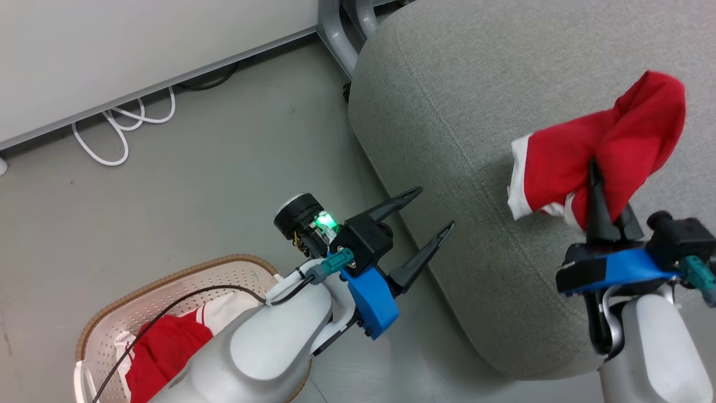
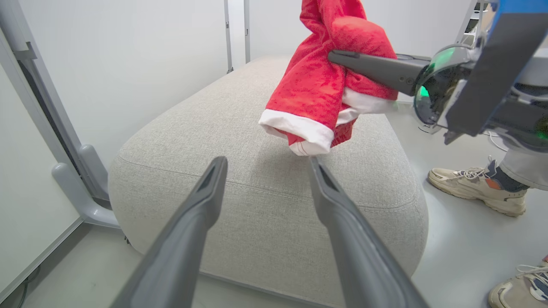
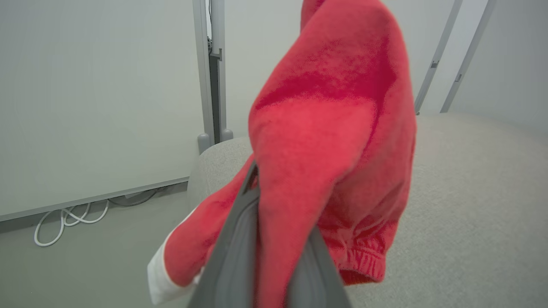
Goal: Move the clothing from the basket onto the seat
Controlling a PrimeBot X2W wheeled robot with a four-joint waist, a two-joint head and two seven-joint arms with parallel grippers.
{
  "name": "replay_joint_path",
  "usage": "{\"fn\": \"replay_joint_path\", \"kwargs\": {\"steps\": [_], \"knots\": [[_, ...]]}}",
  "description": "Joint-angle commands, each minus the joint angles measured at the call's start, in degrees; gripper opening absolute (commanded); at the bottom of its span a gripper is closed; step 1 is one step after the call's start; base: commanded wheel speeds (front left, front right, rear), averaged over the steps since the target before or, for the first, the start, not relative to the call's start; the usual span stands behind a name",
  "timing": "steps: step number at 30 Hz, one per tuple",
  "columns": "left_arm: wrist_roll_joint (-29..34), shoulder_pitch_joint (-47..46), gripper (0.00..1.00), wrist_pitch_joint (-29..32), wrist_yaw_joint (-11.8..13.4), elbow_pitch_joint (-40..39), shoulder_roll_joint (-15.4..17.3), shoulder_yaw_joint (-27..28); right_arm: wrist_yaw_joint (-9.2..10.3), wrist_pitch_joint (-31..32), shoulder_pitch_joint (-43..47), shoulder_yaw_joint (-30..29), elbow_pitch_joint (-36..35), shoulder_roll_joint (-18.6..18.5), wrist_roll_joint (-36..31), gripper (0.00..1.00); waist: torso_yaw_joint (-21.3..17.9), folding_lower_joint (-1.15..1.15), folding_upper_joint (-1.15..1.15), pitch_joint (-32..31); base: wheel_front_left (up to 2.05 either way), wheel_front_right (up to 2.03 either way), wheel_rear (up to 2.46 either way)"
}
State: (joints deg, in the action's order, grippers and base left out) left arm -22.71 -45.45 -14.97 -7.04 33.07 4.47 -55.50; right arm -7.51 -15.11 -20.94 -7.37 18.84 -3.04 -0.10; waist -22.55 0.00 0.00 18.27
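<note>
My right tool (image 1: 594, 173) pinched the clothing (image 1: 626, 129) above the seat (image 1: 447, 101); my left tool (image 1: 435, 209) hung spread. Dropped near the rounded edge, it could slide off.

Bright, flat, diffuse indoor light everywhere, looks like overhead stuff. Soft shadow on the seat (image 2: 239, 128) right under the hanging clothing (image 2: 314, 92), plus a darker band along its base on the floor (image 1: 168, 196). Right wrist view pretty mushy up close, red fabric well out of focus. Left wrist view bent at the edges, wall post (image 2: 25, 55) leaning. Tiny green LED glow (image 1: 324, 222) in the head view.
</note>
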Motion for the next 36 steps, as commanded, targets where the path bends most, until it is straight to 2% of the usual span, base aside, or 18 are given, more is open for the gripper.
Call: {"fn": "replay_joint_path", "kwargs": {"steps": [1, 8, 16, 22, 25, 29, 36], "knots": [[-0.1, -0.7, 1.0, -0.2, 0.3, -0.3, 0.5, 0.4, 0.05, -0.1, -1.6, -0.3, -0.9, 0.1, -0.1, 0.0, 0.5, 0.0, 0.0, 0.8, 0.0, 0.0, 0.0], [0.6, -4.6, 1.0, 0.1, 1.3, -2.7, 2.6, 2.0, 0.05, -0.1, -12.2, -5.4, -5.3, -3.2, -0.3, 0.0, 3.0, 0.0, 0.0, 8.3, 0.0, 0.0, 0.0], [2.4, -11.2, 1.0, 1.5, 1.6, -6.1, 6.0, 3.4, 0.05, -0.1, -27.2, -15.7, -7.3, -11.9, 0.4, 0.0, 6.1, 0.0, 0.0, 19.6, 0.0, 0.0, 0.0], [3.6, -15.1, 1.0, 3.0, 1.8, -9.4, 8.6, 4.1, 0.05, -0.1, -35.4, -21.8, -3.1, -18.3, 1.2, 0.0, 7.1, 0.0, 0.0, 27.4, 0.0, 0.0, 0.0], [4.2, -16.8, 1.0, 3.9, 1.8, -11.3, 9.6, 4.0, 0.04, -0.1, -38.8, -24.6, 3.6, -21.2, 1.2, 0.0, 7.8, 0.0, 0.0, 31.3, 0.0, 0.0, 0.0], [4.6, -17.1, 1.0, 4.4, 1.9, -12.5, 10.4, 3.7, 0.05, -0.1, -40.5, -25.0, 10.4, -21.4, 0.7, 0.0, 7.9, 0.0, 0.0, 33.4, 0.0, 0.0, 0.0], [4.3, -16.4, 1.0, 4.4, 1.9, -12.8, 10.6, 2.9, 0.05, -0.1, -38.6, -25.4, 18.7, -18.6, -0.6, 0.0, 8.4, 0.0, 0.0, 34.1, 0.0, 0.0, 0.0]]}}
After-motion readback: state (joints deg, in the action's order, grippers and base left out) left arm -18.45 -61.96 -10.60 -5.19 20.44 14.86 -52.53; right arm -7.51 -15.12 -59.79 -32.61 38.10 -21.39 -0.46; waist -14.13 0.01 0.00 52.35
